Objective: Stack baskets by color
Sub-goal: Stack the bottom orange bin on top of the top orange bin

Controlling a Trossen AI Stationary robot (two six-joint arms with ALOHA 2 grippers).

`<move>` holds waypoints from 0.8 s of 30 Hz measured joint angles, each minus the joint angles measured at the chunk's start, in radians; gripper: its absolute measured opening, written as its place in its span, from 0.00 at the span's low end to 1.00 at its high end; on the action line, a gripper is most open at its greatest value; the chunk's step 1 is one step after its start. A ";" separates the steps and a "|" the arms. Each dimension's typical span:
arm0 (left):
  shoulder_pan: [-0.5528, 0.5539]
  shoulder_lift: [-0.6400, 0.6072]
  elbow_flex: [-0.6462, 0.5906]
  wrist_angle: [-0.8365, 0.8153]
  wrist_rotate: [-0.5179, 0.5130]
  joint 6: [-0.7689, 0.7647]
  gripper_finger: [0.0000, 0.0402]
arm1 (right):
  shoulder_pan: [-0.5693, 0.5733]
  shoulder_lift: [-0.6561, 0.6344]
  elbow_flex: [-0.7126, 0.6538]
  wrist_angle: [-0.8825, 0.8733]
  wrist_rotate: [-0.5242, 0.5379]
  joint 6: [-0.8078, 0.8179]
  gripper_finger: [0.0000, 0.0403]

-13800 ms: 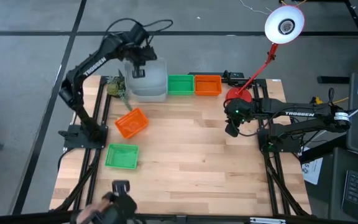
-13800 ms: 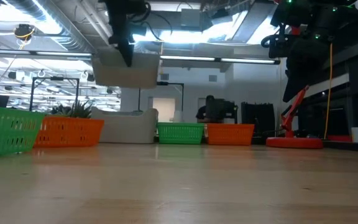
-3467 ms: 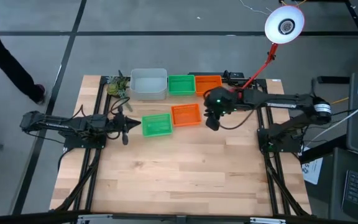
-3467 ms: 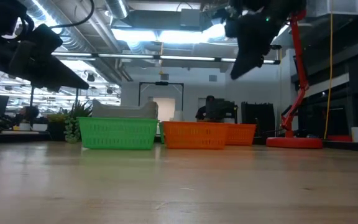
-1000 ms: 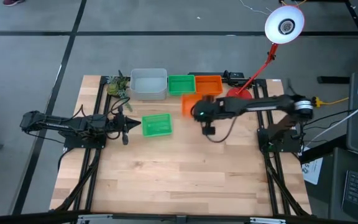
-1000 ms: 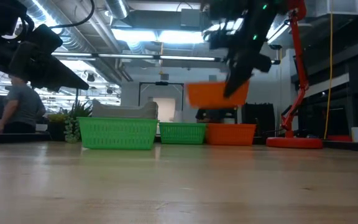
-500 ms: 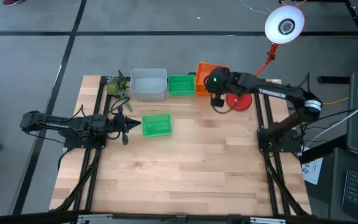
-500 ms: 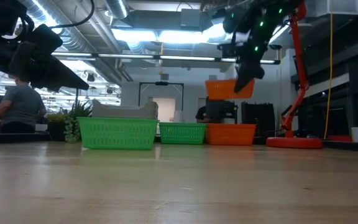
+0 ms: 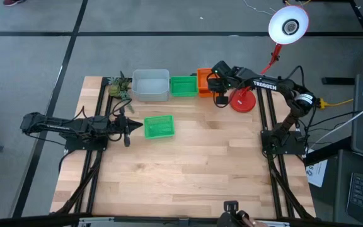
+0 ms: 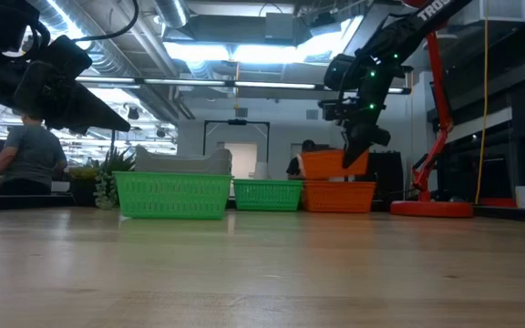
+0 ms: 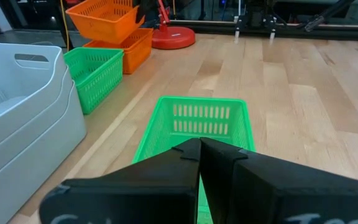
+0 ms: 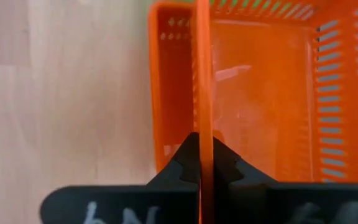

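The left gripper [image 9: 128,127], fingers pressed together on nothing, hangs low at the bench's [image 9: 188,170] left, just beside a lone green basket [image 9: 159,127]. Along the far edge stand grey baskets [image 9: 150,85], a green basket [image 9: 183,86] and an orange basket [image 10: 339,196]. The right arm — marked "TROSSEN" — has its gripper [image 9: 220,98] pinching a second orange basket's [image 10: 328,164] wall, tilted just above the first.

Two dark jointed arms: the right arm [image 9: 266,84], upper right, bears white "TROSSEN" lettering and green indicator lights; the left arm [image 9: 62,125], centre left, trails black cables.
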 joint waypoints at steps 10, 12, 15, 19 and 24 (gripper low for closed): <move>0.000 0.000 0.000 0.000 0.000 0.000 0.00 | -0.005 0.005 0.000 -0.005 -0.005 -0.004 0.05; 0.000 0.000 0.000 0.000 0.000 0.000 0.00 | -0.005 0.005 0.000 -0.006 -0.006 -0.007 0.07; 0.000 0.000 0.000 0.000 0.000 0.000 0.00 | -0.005 0.005 0.000 -0.011 -0.006 -0.008 0.12; 0.000 0.000 0.000 0.000 0.000 0.000 0.00 | -0.005 0.005 0.000 -0.011 -0.006 -0.008 0.19; 0.000 0.000 0.000 0.000 0.000 0.000 0.00 | -0.005 0.005 0.000 -0.011 -0.006 -0.008 0.27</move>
